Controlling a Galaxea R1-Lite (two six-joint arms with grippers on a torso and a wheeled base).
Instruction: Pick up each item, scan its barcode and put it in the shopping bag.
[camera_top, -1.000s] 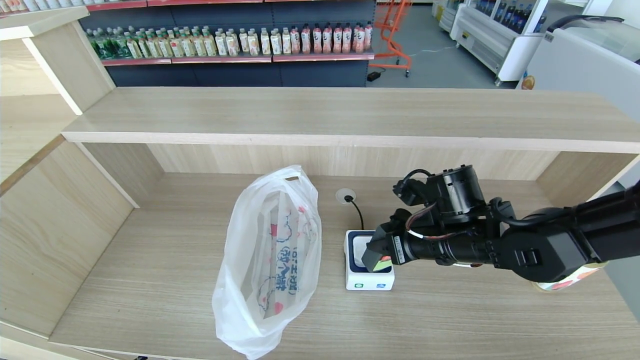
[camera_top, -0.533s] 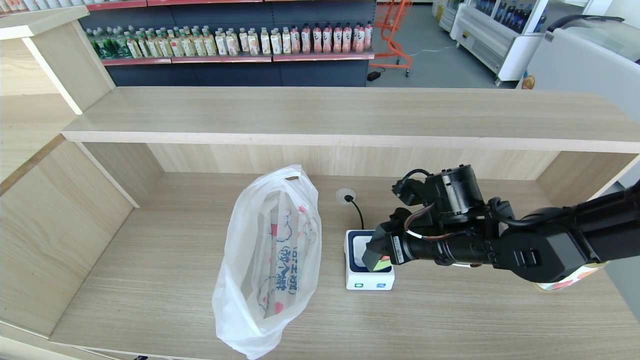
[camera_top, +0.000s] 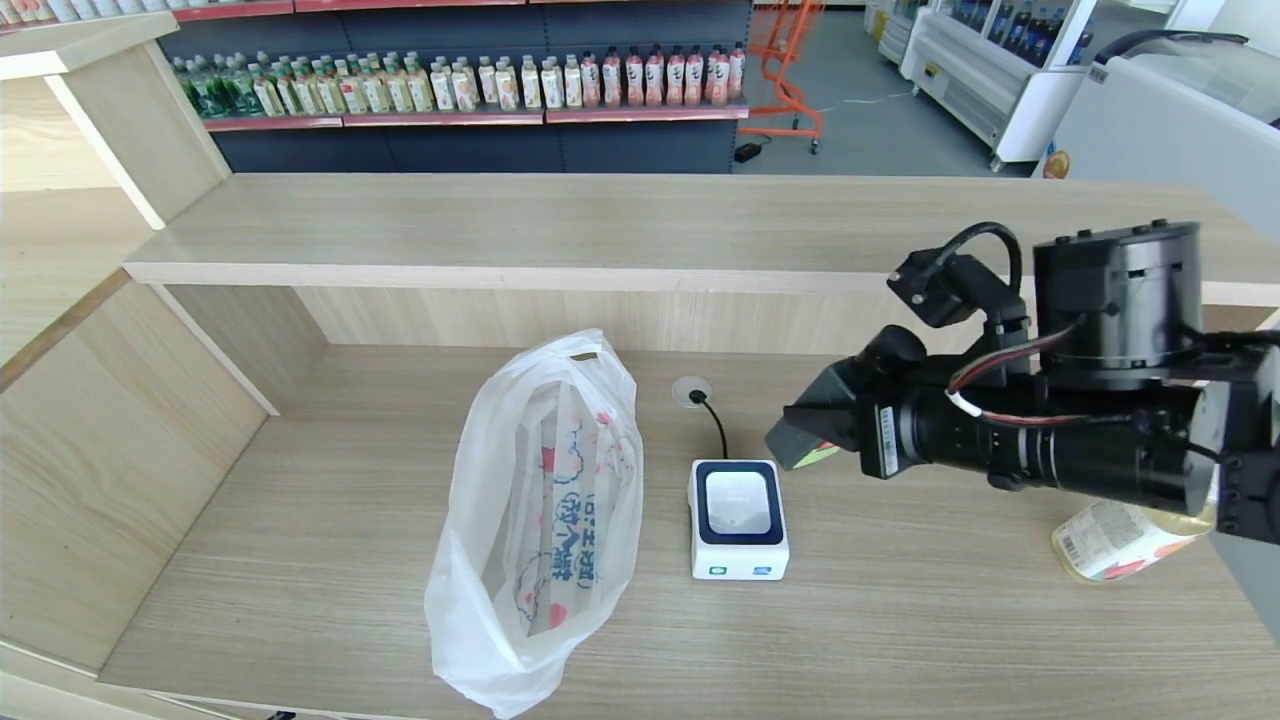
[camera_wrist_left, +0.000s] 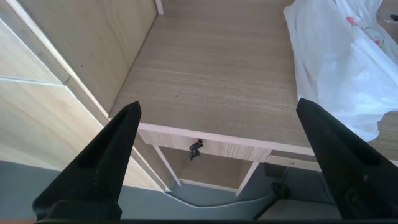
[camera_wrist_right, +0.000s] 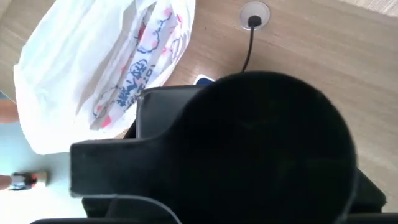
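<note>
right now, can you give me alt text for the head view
The right gripper holds a small green and orange item above and right of a white tabletop barcode scanner on a light wooden counter. A white plastic shopping bag lies left of the scanner.

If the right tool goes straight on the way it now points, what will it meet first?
Probably the shopping bag. The right tool, holding a small item, points toward the bag's upper part. Its height is unclear, so it might pass just over it.
</note>
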